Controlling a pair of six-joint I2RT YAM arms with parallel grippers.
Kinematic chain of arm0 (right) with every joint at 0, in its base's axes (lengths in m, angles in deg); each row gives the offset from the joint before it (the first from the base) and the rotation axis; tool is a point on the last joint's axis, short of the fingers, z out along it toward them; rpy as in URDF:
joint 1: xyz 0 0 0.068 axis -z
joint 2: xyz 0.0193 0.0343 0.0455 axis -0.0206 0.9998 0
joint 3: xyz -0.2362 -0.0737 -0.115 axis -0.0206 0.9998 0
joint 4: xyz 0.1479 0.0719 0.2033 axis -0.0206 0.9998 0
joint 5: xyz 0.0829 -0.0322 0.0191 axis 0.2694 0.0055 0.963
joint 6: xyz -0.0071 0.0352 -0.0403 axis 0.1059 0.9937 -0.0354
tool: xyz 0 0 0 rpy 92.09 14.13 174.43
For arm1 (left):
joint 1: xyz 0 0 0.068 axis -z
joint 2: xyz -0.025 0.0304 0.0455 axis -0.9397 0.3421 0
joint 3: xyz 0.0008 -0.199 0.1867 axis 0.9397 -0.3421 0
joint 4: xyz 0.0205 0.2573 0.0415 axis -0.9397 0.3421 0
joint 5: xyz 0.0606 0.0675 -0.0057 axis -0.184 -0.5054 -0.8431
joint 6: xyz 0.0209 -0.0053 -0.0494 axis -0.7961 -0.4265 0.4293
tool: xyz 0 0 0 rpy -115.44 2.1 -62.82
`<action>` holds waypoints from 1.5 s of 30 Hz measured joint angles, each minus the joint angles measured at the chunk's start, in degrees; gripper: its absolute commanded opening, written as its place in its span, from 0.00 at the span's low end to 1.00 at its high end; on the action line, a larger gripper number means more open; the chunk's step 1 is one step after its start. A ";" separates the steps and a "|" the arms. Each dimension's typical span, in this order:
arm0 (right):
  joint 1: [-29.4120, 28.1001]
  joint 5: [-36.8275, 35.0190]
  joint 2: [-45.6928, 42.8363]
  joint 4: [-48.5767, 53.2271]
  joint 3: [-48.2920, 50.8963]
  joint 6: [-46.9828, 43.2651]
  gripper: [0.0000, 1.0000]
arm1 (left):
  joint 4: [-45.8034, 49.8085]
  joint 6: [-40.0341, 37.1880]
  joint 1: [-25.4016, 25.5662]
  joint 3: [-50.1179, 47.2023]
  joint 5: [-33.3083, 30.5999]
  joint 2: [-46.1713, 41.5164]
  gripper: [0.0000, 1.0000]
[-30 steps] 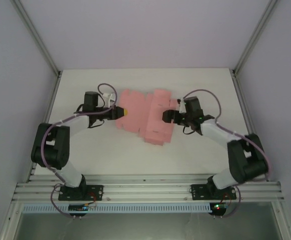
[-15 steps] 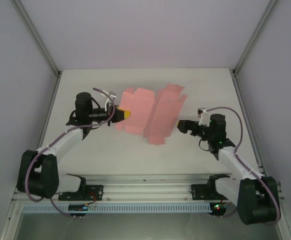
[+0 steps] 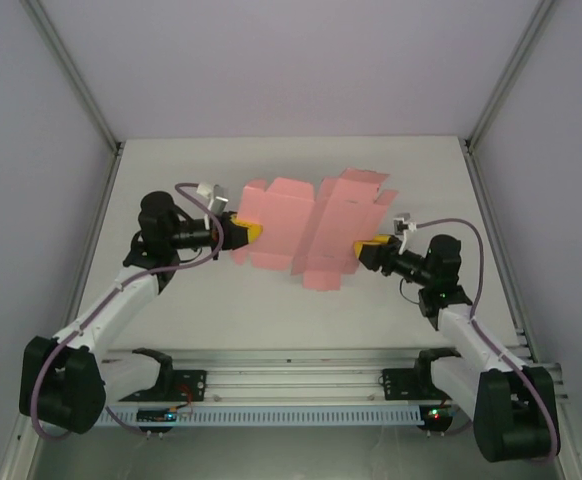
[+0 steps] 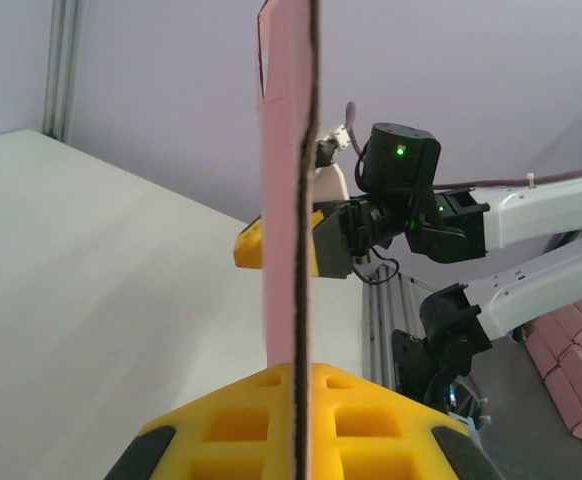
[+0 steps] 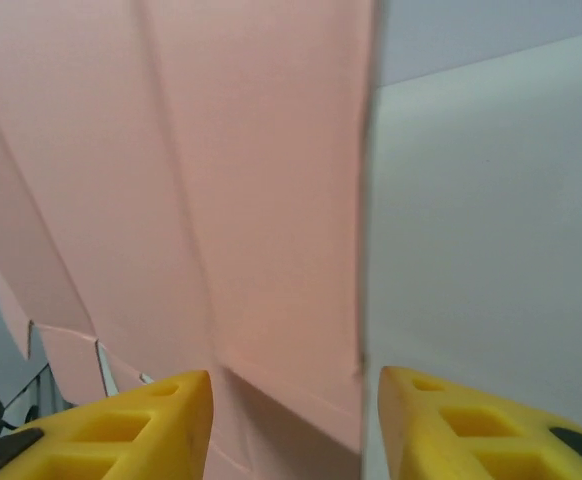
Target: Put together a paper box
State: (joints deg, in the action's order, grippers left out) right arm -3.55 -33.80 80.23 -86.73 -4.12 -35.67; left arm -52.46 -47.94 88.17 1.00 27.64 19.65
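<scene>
Up close at the right gripper (image 5: 296,400) the paper box (image 5: 221,180) is a soft blur running off the top and left edges, both yellow fingers (image 5: 146,425) are cropped at the bottom, and from above I can't tell whether they touch it.

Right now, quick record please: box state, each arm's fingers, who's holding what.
paper box: pink card, unassembled, creased, flaps spread
position: over mid-table, between the two arms
left fingers: shut on the box's left edge
right fingers: apart, at the box's right edge, not clamped
held by: left arm alone
</scene>
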 measured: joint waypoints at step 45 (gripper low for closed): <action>-23.76 -52.59 27.74 46.80 -36.24 -45.48 0.03 | 31.80 4.44 0.31 -3.76 -59.45 -5.77 1.00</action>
State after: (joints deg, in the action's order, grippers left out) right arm -27.31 -86.38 107.97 -39.94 -40.35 -81.15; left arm -20.65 -43.51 88.48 -2.76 -31.81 13.88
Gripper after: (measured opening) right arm 0.062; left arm 0.995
